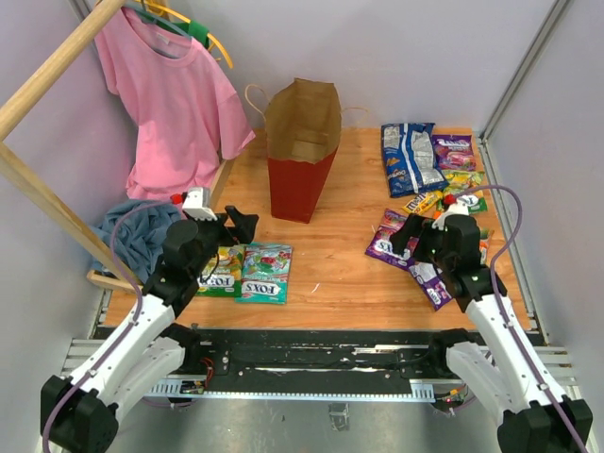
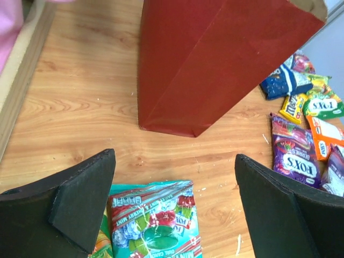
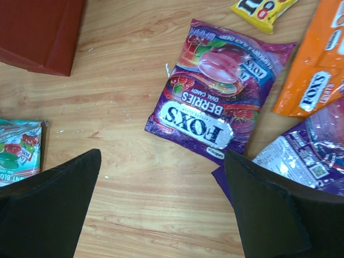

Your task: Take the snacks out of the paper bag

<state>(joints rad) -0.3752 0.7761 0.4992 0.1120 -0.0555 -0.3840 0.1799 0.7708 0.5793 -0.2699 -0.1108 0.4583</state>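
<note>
The paper bag [image 1: 300, 142], red outside and brown inside, stands upright at the back centre with its mouth open; its inside is partly visible. It also shows in the left wrist view [image 2: 215, 59]. Snacks lie on the table: a teal packet [image 1: 264, 272] and a green packet [image 1: 222, 271] at the left. At the right lie a blue-white cookie bag [image 1: 409, 156] and purple packets [image 1: 387, 241]. My left gripper [image 1: 231, 226] hangs open and empty above the teal packet [image 2: 156, 223]. My right gripper [image 3: 161, 156] is open and empty beside a purple packet [image 3: 220, 102].
A pink shirt [image 1: 170, 104] hangs on a hanger from a wooden rail [image 1: 47, 66] at the back left. A blue cloth heap [image 1: 142, 231] lies beside my left arm. An orange packet [image 3: 317, 70] and a yellow pack [image 3: 263, 8] lie at the right.
</note>
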